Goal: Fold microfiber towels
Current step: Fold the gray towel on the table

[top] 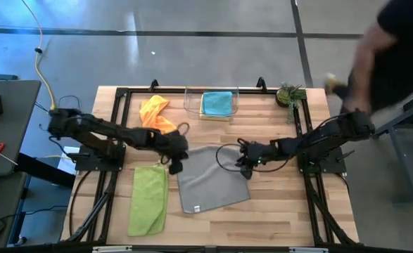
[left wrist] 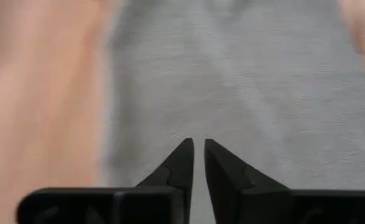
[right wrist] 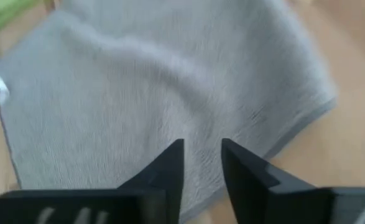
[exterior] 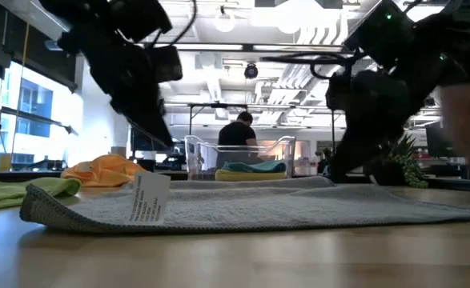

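Towels everywhere: lime green towel (top: 148,199) lies flat at the left, orange towel (top: 155,113) bunched behind it, grey towel (top: 212,177) spread mid-table. Left gripper (top: 175,167) hovers over its left edge, fingers parted a sliver, holding nothing. Right gripper (top: 246,169) is over the right edge, fingers apart, empty. Teal towel (top: 217,102) sits in the clear bin (top: 192,105).

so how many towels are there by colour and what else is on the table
grey towel: 1
lime towel: 1
orange towel: 1
teal towel: 1, in the bin
yellow towel: 1, only an edge shows under the teal
clear bin: 1
small plant: 1
total: 7 things, 5 of them towels
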`<action>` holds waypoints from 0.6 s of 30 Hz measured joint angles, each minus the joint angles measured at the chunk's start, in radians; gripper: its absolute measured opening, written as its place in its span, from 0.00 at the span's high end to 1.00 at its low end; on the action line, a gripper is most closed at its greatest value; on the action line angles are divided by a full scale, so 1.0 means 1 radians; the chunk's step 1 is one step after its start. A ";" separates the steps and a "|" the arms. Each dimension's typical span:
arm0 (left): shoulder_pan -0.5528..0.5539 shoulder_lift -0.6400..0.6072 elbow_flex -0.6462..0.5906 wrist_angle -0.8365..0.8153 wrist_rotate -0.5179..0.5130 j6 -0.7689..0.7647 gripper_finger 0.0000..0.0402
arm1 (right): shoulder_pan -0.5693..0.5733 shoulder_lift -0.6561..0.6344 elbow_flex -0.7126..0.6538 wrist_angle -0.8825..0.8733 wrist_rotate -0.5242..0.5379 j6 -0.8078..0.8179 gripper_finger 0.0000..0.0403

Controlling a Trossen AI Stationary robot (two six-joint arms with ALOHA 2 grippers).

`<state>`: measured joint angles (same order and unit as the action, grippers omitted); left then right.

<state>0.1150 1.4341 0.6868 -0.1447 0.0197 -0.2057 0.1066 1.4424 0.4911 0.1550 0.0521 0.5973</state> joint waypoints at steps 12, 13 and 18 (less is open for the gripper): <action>0.153 0.043 -0.086 -0.052 0.065 0.027 0.60 | -0.154 -0.081 0.000 -0.039 -0.029 -0.102 0.56; 0.150 0.059 -0.086 -0.047 0.065 0.037 0.59 | -0.160 -0.081 0.000 -0.039 -0.030 -0.105 0.56; 0.133 0.127 -0.083 0.004 0.057 0.098 0.67 | -0.184 -0.081 0.000 -0.047 -0.030 -0.108 0.58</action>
<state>0.2482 1.5611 0.6037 -0.1405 0.0766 -0.1074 -0.0774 1.3613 0.4911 0.1081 0.0223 0.4889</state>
